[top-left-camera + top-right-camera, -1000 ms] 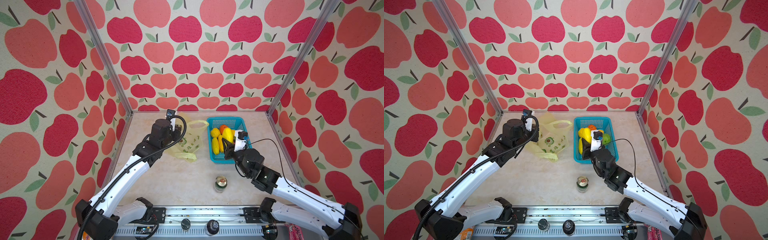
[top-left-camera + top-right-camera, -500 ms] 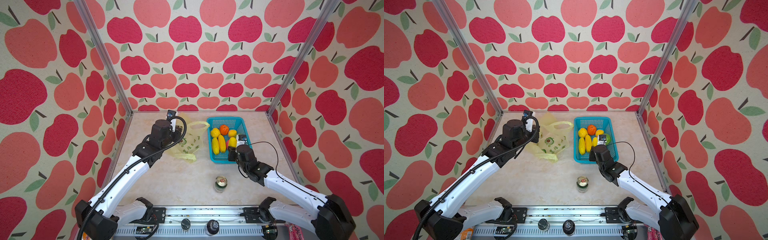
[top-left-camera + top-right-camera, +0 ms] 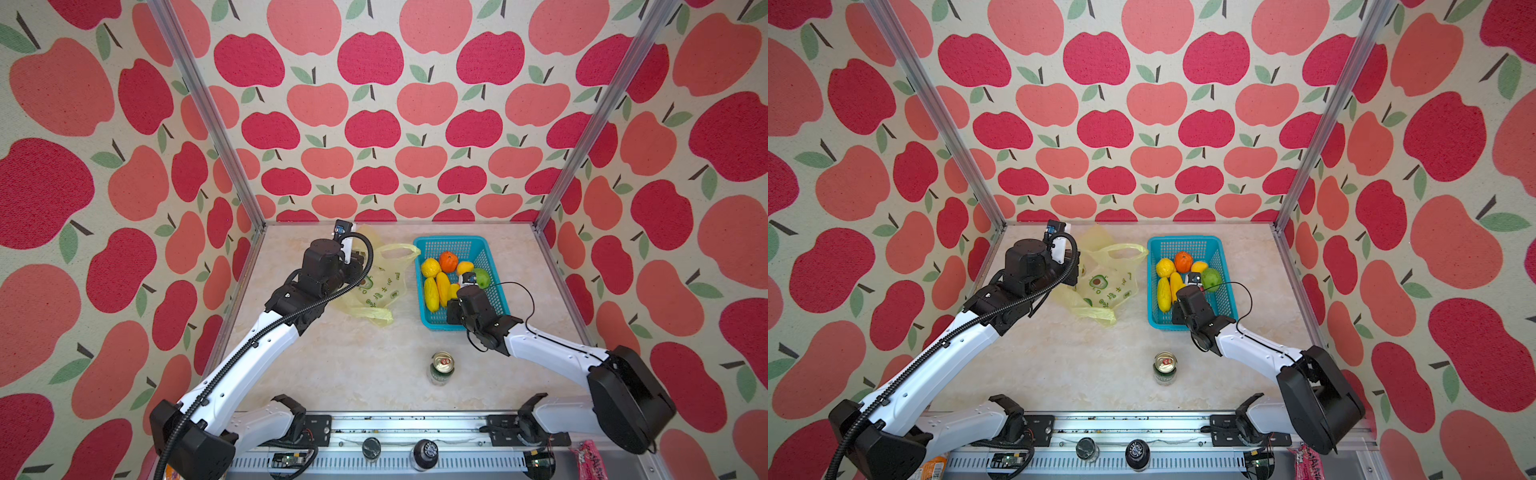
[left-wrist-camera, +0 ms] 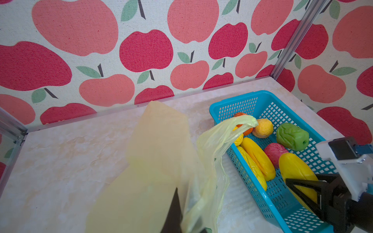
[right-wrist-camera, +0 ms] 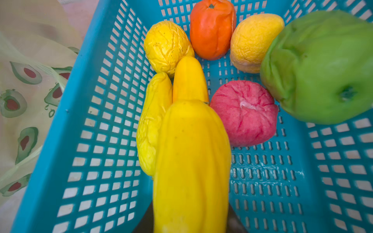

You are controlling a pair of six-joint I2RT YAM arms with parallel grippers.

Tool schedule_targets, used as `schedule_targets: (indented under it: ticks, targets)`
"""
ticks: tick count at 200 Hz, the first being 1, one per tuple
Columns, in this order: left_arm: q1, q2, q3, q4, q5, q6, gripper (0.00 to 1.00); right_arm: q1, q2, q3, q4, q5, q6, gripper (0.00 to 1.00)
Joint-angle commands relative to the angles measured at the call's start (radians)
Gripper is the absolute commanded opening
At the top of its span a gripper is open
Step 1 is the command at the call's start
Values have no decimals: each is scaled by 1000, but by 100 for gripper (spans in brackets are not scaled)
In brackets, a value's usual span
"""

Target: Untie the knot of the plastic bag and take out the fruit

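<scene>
Right end effector point(image 4: 300, 185) and its yellow fruit point(image 5: 191, 161) lower inside basket point(image 5: 90, 141)

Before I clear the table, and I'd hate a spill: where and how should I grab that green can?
I'd take the green can around its round side wall, about mid-height, coming in level from the front edge. It stands upright and alone on the table, with bare surface all round; its top offers only a thin rim.

Green print on the plastic bag point(image 3: 1113, 293) is too small to read. The drink can point(image 3: 1165, 368), at six o'clock, is likewise illegible.
</scene>
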Motion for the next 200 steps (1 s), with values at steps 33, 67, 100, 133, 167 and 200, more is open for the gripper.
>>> schedule_targets:
  ticks: [33,67,100,133,167,200]
  targets:
    - [5,-8,-8,30,9,4,0,-13,77,46,-10,-59,26,40]
    - [5,-7,-8,38,1,9,0,-12,45,59,-35,-66,21,71]
    - [7,-11,-8,43,1,12,0,-11,-28,35,-22,-56,16,80]
    - [8,-23,-20,53,-1,12,0,-10,-100,38,-56,-49,18,82]
    - [14,-28,-32,55,-6,5,0,-8,-243,52,-127,-25,2,83]
    - [45,-14,-19,49,-34,9,0,-10,-422,64,-174,66,-39,88]
